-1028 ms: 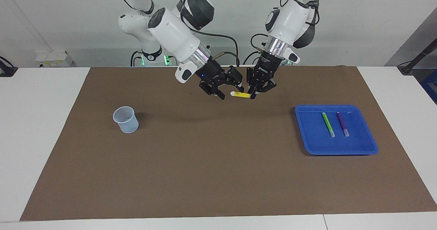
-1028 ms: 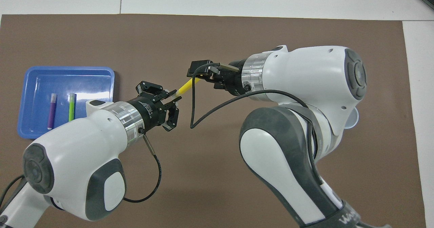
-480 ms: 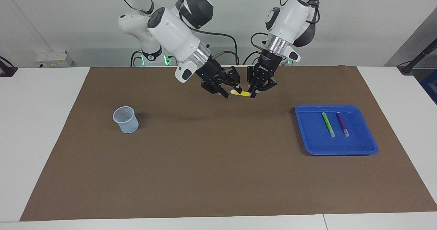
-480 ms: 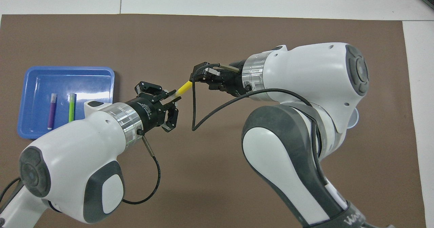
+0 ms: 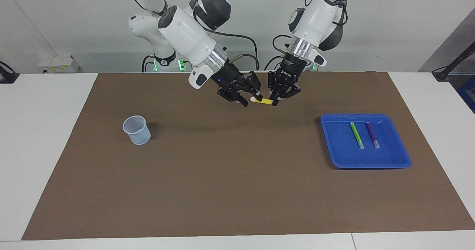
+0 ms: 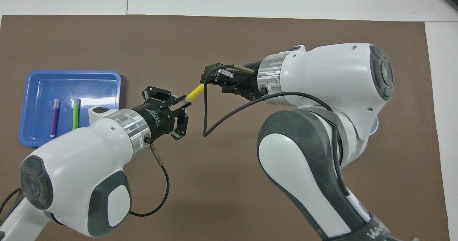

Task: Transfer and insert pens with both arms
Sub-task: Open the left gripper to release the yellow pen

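both grippers meet in the air over the middle of the brown mat (image 5: 237, 175), at the robots' edge of it. the left gripper (image 5: 275, 102) is clamped on one end of the yellow pen (image 5: 265, 101), which lies level between the 2. the right gripper (image 5: 256, 97) has its fingers around the pen's yellow end; whether they press it yet, i cannot tell. the lime green pen (image 5: 357, 135) and purple pen (image 5: 372, 134) lie side by side in the blue tray (image 5: 393, 161) toward the left arm's end. a mesh cup (image 5: 136, 130) stands toward the right arm's end.
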Motion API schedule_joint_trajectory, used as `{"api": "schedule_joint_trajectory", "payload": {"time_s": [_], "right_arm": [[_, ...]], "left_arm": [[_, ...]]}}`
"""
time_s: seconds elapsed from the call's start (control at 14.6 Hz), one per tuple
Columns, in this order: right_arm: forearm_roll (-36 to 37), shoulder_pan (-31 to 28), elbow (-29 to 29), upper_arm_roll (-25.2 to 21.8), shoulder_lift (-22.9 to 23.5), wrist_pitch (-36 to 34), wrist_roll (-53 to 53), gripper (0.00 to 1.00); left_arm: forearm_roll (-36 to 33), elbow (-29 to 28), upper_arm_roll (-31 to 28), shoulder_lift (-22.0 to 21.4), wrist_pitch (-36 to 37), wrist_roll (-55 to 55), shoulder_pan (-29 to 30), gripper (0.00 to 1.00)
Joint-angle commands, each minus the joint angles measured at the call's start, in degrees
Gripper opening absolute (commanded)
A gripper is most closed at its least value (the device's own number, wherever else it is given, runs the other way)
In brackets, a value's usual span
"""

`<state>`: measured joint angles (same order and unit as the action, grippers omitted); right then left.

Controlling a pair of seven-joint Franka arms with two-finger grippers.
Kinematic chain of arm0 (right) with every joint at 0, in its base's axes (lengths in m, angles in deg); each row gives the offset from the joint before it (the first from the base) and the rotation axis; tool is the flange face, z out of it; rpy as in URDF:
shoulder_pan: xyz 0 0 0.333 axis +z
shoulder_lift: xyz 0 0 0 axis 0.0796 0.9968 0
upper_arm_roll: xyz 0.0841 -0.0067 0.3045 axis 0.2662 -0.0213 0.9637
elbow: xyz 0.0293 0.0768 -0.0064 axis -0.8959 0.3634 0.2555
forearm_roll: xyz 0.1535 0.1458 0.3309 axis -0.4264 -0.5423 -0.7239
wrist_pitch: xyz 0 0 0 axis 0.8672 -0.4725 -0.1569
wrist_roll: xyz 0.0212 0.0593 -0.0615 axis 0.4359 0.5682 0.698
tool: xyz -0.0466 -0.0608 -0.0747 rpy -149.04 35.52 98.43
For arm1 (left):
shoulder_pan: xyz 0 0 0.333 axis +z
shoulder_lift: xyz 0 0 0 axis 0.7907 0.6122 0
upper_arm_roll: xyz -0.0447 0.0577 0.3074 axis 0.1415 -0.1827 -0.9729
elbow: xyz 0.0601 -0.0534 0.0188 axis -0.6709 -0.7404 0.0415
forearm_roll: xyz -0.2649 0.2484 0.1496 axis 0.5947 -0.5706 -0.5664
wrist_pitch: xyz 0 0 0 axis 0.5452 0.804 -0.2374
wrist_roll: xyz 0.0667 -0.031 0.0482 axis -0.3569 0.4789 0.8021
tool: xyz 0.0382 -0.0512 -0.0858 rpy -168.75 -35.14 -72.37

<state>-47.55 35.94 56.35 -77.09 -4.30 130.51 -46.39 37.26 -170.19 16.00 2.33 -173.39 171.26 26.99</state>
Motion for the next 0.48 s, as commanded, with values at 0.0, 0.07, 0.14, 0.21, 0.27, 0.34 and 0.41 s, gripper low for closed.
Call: {"api": "schedule_joint_trajectory", "payload": {"time_s": [0.0,0.07,0.14,0.21,0.27,0.34,0.41], "right_arm": [[0.4,-0.6,-0.6,0.5,0.2,0.1,0.2,0.51],[0.4,-0.6,-0.6,0.6,0.2,0.2,0.2,0.5],[0.3,-0.6,-0.6,0.6,0.2,0.2,0.2,0.47],[0.2,-0.6,-0.6,0.5,0.2,0.2,0.1,0.45],[0.1,-0.5,-0.6,0.5,0.2,0.2,0.0,0.45],[0.1,-0.5,-0.6,0.6,0.2,0.2,0.0,0.43],[0.1,-0.5,-0.6,0.5,0.2,0.2,0.0,0.42]], "left_arm": [[-1.2,-2.1,-0.3,-2.1,-0.5,1.6,-0.8,0.0],[-1.1,-2.1,-0.2,-2.1,-0.5,1.6,-0.8,0.0],[-1.2,-2.1,-0.2,-2.1,-0.5,1.6,-0.8,0.0],[-1.2,-2.1,-0.2,-2.1,-0.5,1.6,-0.8,0.0],[-1.2,-2.2,-0.2,-2.1,-0.5,1.6,-0.8,0.0],[-1.2,-2.2,-0.2,-2.1,-0.5,1.6,-0.8,0.0],[-1.1,-2.3,-0.2,-2.1,-0.5,1.6,-0.8,0.0]]}}
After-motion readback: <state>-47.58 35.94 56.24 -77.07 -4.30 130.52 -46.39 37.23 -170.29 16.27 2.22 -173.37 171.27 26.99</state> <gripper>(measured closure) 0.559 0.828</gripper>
